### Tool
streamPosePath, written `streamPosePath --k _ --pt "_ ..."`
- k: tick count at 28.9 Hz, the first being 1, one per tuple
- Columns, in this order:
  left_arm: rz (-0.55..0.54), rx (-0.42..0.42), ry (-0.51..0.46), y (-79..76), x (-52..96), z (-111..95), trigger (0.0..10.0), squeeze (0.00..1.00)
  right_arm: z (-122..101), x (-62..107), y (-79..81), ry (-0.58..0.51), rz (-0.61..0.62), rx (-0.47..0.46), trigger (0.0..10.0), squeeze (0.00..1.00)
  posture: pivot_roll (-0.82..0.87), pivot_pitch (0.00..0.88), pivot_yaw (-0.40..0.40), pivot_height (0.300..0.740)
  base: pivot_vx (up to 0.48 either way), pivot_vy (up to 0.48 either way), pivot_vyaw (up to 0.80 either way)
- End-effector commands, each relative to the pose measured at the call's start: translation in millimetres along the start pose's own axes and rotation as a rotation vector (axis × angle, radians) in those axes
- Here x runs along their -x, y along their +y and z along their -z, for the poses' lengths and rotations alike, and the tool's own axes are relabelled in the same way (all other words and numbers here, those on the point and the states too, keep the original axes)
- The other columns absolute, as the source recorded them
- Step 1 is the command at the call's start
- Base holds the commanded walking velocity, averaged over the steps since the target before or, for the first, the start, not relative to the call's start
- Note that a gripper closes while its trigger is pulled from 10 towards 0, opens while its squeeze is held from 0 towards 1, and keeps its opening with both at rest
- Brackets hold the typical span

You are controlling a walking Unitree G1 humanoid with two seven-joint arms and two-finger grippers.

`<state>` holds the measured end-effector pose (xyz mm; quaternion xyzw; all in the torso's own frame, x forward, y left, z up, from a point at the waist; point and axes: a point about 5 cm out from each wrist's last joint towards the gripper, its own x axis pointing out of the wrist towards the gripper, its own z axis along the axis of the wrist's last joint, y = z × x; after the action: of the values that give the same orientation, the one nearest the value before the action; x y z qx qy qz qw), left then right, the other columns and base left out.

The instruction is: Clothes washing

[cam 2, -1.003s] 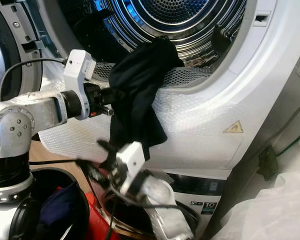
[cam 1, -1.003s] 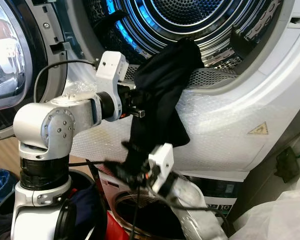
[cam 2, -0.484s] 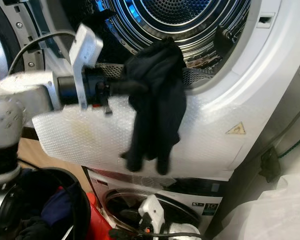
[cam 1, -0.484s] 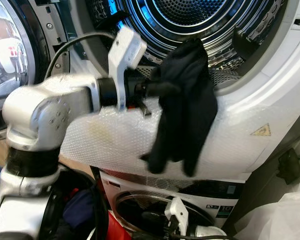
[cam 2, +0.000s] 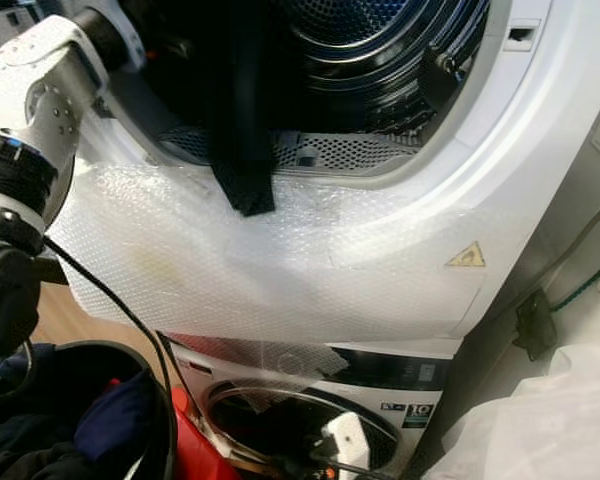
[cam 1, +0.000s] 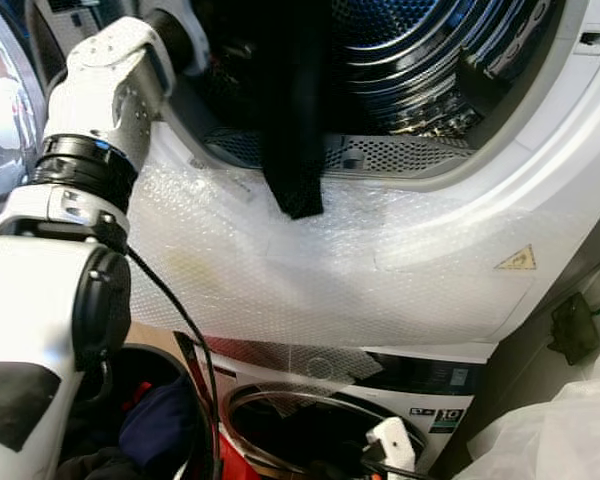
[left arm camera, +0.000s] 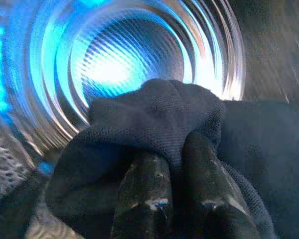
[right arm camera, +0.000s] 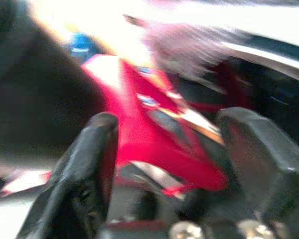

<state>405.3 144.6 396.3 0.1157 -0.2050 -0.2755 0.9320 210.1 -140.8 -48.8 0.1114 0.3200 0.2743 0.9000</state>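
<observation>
Step in hand: loading. Judged from the frames, the black garment (cam 1: 292,110) is being carried into the upper machine's drum (cam 1: 420,50); the step is not complete.
Upper machine (cam 1: 570,170): one. White front, door opening facing the robot, stacked on a second unit. A yellow warning triangle (cam 1: 517,259) sits on its front panel.
Lower machine (cam 1: 320,420): one. Round door and part of a control strip visible beneath the upper unit.
Bubble wrap (cam 1: 280,270): one sheet, draped over the upper machine's front below the opening.
Laundry basket (cam 2: 100,420): one dark tub at the robot's left, low down, with dark clothing inside; pieces cannot be counted.
Left arm (cam 1: 105,90): one, silver, raised and reaching through the door opening into the drum.
Black garment, position: upper part inside the drum mouth, tail hanging over the perforated lip (cam 1: 380,155) and touching the bubble wrap.
Left gripper (left arm camera: 177,189): two black fingers pressed together, pinching a bunched fold of the black garment, with the blue-lit drum wall ahead.
Right gripper (right arm camera: 164,164): low, near the lower machine; fingers spread apart, nothing between them; a red object (right arm camera: 154,129) lies beyond, blurred.
Next move: likely calls for reaching deeper so that the hanging tail clears the lip, then letting go inside the drum.
Risk: the tail may stay draped over the lip if released too near the mouth.
</observation>
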Motion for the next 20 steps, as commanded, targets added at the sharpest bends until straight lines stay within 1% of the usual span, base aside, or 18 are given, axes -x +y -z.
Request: streamPosePath --k 1,3,4,5,6,7,9,10,11,16,17,18,20 --pt "0.11 -0.053 0.075 -13.8 -1.4 19.7 0.0 0.0 15.8 6.3 -6.5 0.029 0.108 -0.028 10.0 0.0 -0.03 0.0 0.093 0.74 0.0 0.0 0.0" --pt "0.183 -0.052 0.102 -24.6 -3.9 29.6 0.0 0.0 23.9 13.0 -15.9 0.041 0.221 -0.055 10.0 0.0 -0.03 0.0 0.094 0.74 0.0 0.0 0.0" --pt "0.21 -0.039 0.104 -30.2 -5.9 32.3 0.0 0.0 29.0 18.6 -22.6 0.051 0.299 -0.073 10.0 0.0 -0.04 0.0 0.1 0.74 0.0 0.0 0.0" --pt "0.21 -0.039 0.104 -30.2 -5.9 32.3 0.0 0.0 29.0 18.6 -22.6 0.051 0.299 -0.073 10.0 0.0 -0.04 0.0 0.1 0.74 0.0 0.0 0.0" --pt "0.235 -0.025 0.091 -37.7 -10.1 32.1 0.0 0.0 38.2 28.9 -32.9 0.074 0.425 -0.104 10.0 0.0 -0.05 0.0 0.105 0.74 0.0 0.0 0.0" --pt "0.233 -0.029 0.084 -39.3 -11.5 31.2 0.0 0.0 40.9 32.0 -35.4 0.081 0.458 -0.111 10.0 0.0 -0.06 0.0 0.109 0.74 0.0 0.0 0.0" --pt "0.216 -0.028 0.07 -40.9 -15.2 26.6 0.0 0.0 47.7 37.2 -37.7 0.099 0.499 -0.122 10.0 0.0 -0.07 0.0 0.117 0.74 0.0 0.0 0.0" --pt "0.199 -0.043 0.058 -41.6 -19.1 19.8 0.0 0.0 55.8 42.7 -38.9 0.125 0.542 -0.12 10.0 0.0 -0.08 0.0 0.123 0.74 0.0 0.0 0.0" --pt "0.199 -0.043 0.058 -41.6 -19.1 19.8 0.0 0.0 55.8 42.7 -38.9 0.125 0.542 -0.12 10.0 0.0 -0.08 0.0 0.123 0.74 0.0 0.0 0.0" --pt "0.131 -0.064 0.039 -36.8 -24.9 3.5 0.0 0.0 87.9 62.6 -36.2 0.189 0.649 -0.212 10.0 0.0 -0.13 0.0 0.154 0.74 0.0 0.0 0.0" --pt "0.128 -0.069 0.043 -37.3 -25.8 2.5 0.0 0.0 94.4 67.8 -35.4 0.198 0.671 -0.227 10.0 0.0 -0.14 0.0 0.161 0.74 0.0 0.0 0.0" --pt "0.128 -0.069 0.043 -37.3 -25.8 2.5 0.0 0.0 94.4 67.8 -35.4 0.198 0.671 -0.227 10.0 0.0 -0.14 0.0 0.161 0.74 0.0 0.0 0.0" --pt "0.127 -0.086 0.04 -41.1 -29.7 -2.2 0.0 0.0 109.8 80.9 -33.2 0.227 0.712 -0.245 10.0 0.0 -0.18 0.0 0.173 0.74 0.0 0.0 0.0"
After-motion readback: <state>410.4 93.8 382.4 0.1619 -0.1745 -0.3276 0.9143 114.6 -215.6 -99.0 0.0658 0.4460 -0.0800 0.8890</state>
